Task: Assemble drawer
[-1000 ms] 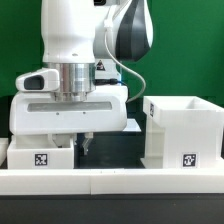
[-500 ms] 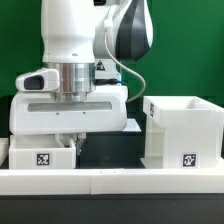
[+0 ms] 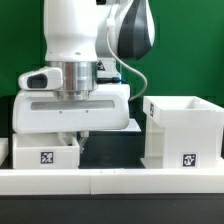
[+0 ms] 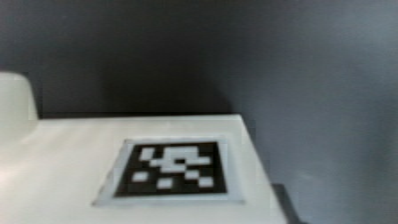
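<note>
Moved since 1 second before: the small tray and the gripper had both shifted a little toward the exterior view's right.
Gripper position: low, just at the tray's right edge, with one finger inside it and the other outside.
Fingers: they were clenched on the tray's right edge.
Left side: the small tray sat behind the low border wall, 1 tag facing front.
Right side: the large white box stood apart from the tray, with dark table between them.
Wrist view: 1 blurred tag on white plastic, seen close up.
</note>
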Action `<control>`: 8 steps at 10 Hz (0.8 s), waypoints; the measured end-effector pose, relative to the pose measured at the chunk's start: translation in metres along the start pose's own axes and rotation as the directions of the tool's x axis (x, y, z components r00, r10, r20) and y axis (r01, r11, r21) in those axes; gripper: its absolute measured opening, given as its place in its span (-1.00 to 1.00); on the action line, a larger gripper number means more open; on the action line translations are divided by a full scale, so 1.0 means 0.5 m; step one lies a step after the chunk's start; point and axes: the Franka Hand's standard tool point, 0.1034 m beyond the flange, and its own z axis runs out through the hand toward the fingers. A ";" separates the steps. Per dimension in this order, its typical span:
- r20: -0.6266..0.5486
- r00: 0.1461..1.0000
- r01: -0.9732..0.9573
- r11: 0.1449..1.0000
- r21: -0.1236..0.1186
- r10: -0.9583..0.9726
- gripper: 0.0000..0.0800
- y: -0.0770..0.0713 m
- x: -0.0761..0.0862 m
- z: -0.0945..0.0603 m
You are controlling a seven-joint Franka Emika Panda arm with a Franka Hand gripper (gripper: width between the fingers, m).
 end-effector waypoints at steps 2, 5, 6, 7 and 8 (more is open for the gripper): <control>0.021 0.994 0.107 0.994 0.023 -0.108 -0.90 -0.004 -0.007 -0.010; 0.020 0.978 0.209 0.978 0.023 -0.210 -0.90 -0.001 -0.009 -0.007; 0.020 0.966 0.258 0.966 0.024 -0.258 -0.90 -0.001 -0.010 -0.007; 0.021 0.936 0.351 0.936 0.019 -0.351 -0.90 -0.001 -0.009 -0.006; 0.024 0.891 0.453 0.891 0.014 -0.454 -0.90 -0.006 -0.008 -0.006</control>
